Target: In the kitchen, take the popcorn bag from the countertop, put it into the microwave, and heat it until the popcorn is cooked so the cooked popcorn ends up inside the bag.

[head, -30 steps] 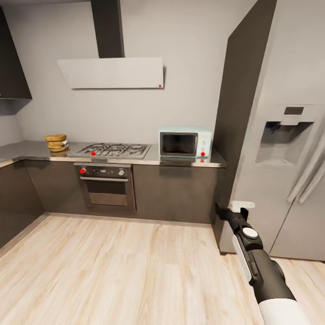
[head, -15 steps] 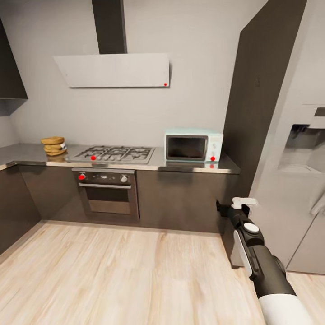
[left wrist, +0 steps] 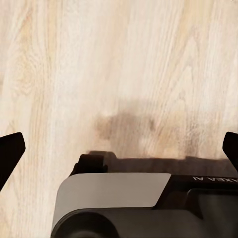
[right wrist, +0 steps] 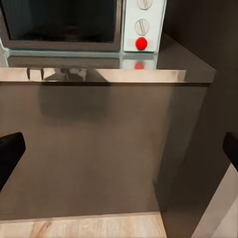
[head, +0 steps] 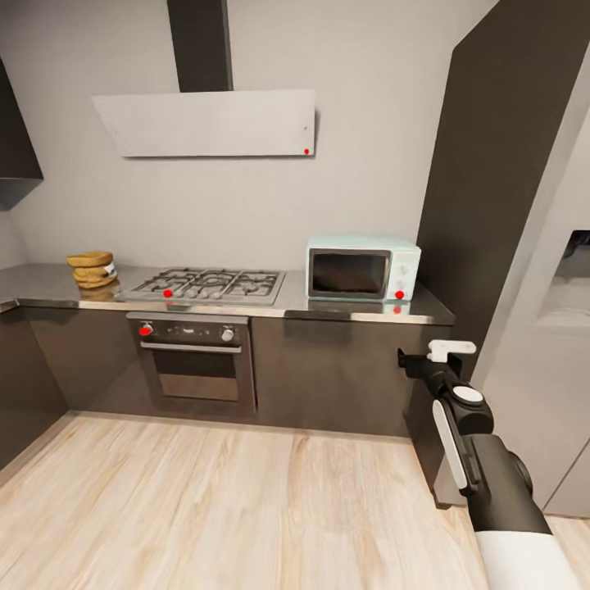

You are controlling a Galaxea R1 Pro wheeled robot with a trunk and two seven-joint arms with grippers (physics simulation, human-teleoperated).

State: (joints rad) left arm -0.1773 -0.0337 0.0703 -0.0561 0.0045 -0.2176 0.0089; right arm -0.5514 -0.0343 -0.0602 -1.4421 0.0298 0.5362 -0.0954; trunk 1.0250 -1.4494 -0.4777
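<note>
A: Popcorn bag (head: 92, 270) sits at the far left end of the countertop (head: 295, 301), left of the gas hob (head: 205, 284). Squat, mustard-tan, wrinkled folds, small white label; print too small to read.

B: Relative to the jaws?

A: Well apart from both. Right gripper (head: 415, 362) hangs in front of the dark cabinet below the microwave (head: 362, 268); in the right wrist view its black fingertips (right wrist: 11, 151) stand wide apart, nothing between. Left gripper (left wrist: 119, 151) points at the wood floor (left wrist: 119, 59), fingertips likewise spread and empty.

B: Writing?

A: Partial letters on the left wrist housing, cut off, unreadable.

B: Materials?

A: Microwave boxy, pale mint, dark glass door (right wrist: 62, 22), two round knobs, red dot (right wrist: 141, 43). Worktop shiny grey metal, mirroring it.
</note>
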